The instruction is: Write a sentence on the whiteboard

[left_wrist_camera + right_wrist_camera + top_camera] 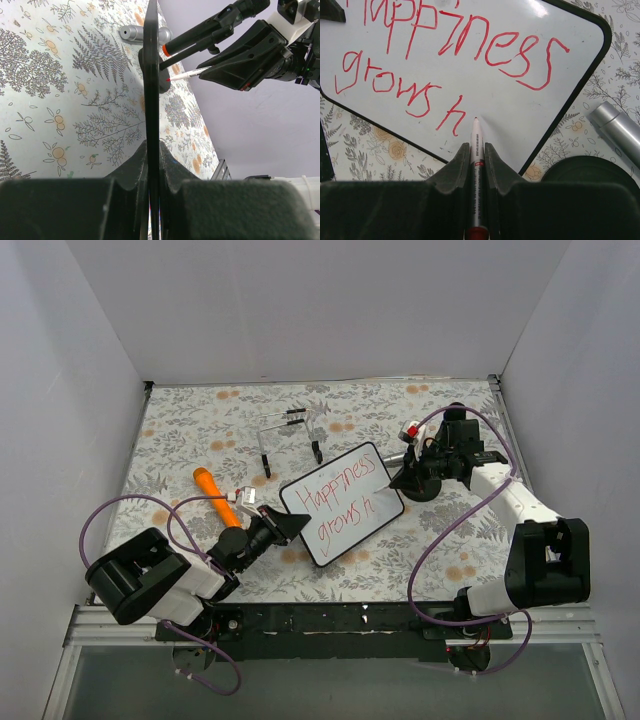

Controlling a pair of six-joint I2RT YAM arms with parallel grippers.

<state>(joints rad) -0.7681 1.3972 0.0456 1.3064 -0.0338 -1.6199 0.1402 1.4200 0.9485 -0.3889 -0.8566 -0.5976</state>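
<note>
The whiteboard (pixel 343 503), white with a thin black frame, is tilted up over the middle of the table. My left gripper (pixel 283 527) is shut on its left edge; the left wrist view shows the board edge-on (pixel 151 100) between the jaws. Red writing (pixel 455 55) reads "Happiness" above "grows h". My right gripper (pixel 412 466) is shut on a white marker (pixel 476 165) with a red tip. The tip hovers a little off the board surface just right of the "h". The marker also shows in the left wrist view (pixel 185 75).
A clear wire stand with black feet (pixel 290 436) stands behind the board. An orange marker-like stick (pixel 216 496) lies at the left. A silver cylinder (pixel 615 127) and a round black disc (pixel 585 172) lie by the board's right corner. White walls enclose the table.
</note>
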